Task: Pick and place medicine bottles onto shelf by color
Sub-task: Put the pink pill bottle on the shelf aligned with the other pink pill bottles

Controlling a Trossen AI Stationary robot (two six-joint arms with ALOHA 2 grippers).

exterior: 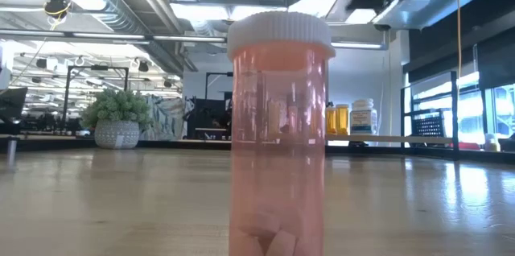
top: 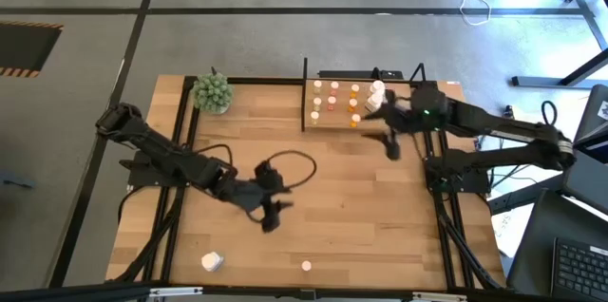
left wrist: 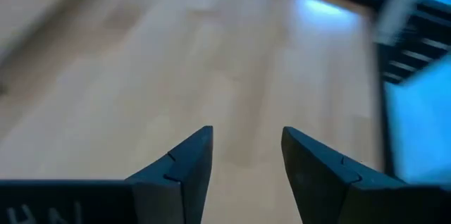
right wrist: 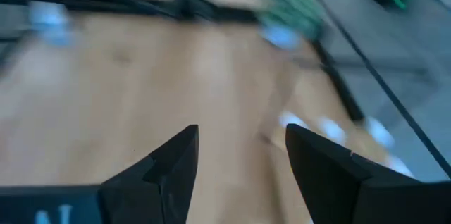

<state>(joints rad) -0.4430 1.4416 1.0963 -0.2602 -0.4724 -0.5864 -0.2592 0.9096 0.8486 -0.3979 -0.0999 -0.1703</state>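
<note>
The shelf stands at the table's far side, right of middle, with several small medicine bottles upright on it in rows and a larger white one at its right end. A white bottle stands near the front edge. A small pinkish bottle with a white cap stands there too, close up in the low view. My left gripper hangs open over the table's middle, nothing between its fingers. My right gripper is open and empty, just near of the shelf's right end.
A green spiky plant ball in a pot sits at the far left corner of the table, left of the shelf. A black cable loops over the wood near my left arm. Mostly bare wood lies between the two grippers and the front edge.
</note>
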